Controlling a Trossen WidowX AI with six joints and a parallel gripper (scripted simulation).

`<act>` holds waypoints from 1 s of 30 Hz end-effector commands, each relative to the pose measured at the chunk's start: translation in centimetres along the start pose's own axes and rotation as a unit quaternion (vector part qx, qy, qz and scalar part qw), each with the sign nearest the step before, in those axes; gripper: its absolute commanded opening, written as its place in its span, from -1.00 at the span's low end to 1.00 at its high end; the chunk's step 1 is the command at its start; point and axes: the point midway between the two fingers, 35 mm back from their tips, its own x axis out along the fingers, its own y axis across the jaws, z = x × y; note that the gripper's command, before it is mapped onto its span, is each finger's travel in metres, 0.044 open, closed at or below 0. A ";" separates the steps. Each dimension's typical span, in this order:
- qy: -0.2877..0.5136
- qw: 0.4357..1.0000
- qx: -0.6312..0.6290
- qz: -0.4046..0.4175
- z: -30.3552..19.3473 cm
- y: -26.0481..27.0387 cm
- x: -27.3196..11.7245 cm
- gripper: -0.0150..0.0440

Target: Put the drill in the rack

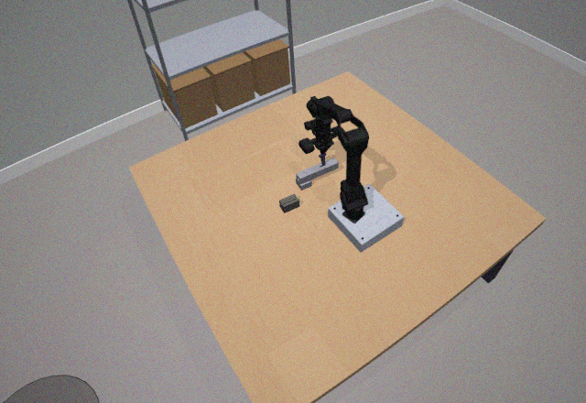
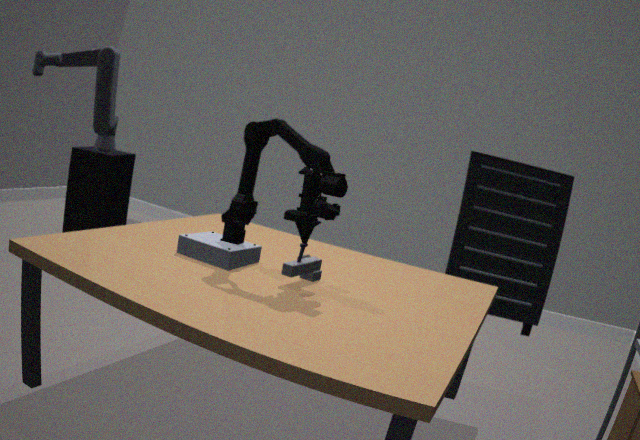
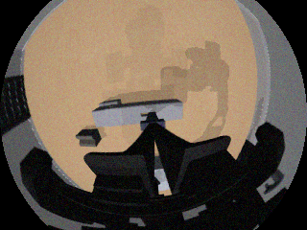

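Note:
A long grey block (image 1: 312, 171) (image 2: 293, 269) (image 3: 117, 114) lies on the table, a thin dark drill (image 1: 322, 159) (image 2: 301, 253) standing up from it, tilted slightly in the exterior view. In the wrist view the drill is partly hidden behind the fingertips. My gripper (image 1: 323, 153) (image 2: 304, 242) (image 3: 153, 126) is shut and empty, pointing down with its tips at the drill's top; I cannot tell whether they touch. A small grey block (image 1: 304, 185) (image 2: 312, 276) sits at one end of the long block. I cannot tell which part is the key. A small dark grooved block (image 1: 288, 202) (image 3: 88, 139), probably the rack, sits apart.
The arm stands on a pale base plate (image 1: 385, 216) (image 2: 206, 250) near the blocks. The wooden table (image 1: 302, 289) (image 2: 372, 332) carries all of this. A shelf unit (image 1: 222, 41) with boxes stands beyond the table, and another arm (image 2: 104, 94) stands on a black pedestal in the background.

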 end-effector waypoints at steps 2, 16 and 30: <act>0.020 1.000 -0.001 0.000 -0.7 -0.1 1.3 -0.49; 0.020 1.000 -0.001 0.000 -0.8 -0.1 1.7 -0.49; 0.020 1.000 -0.001 0.000 -0.9 -0.1 2.3 -0.49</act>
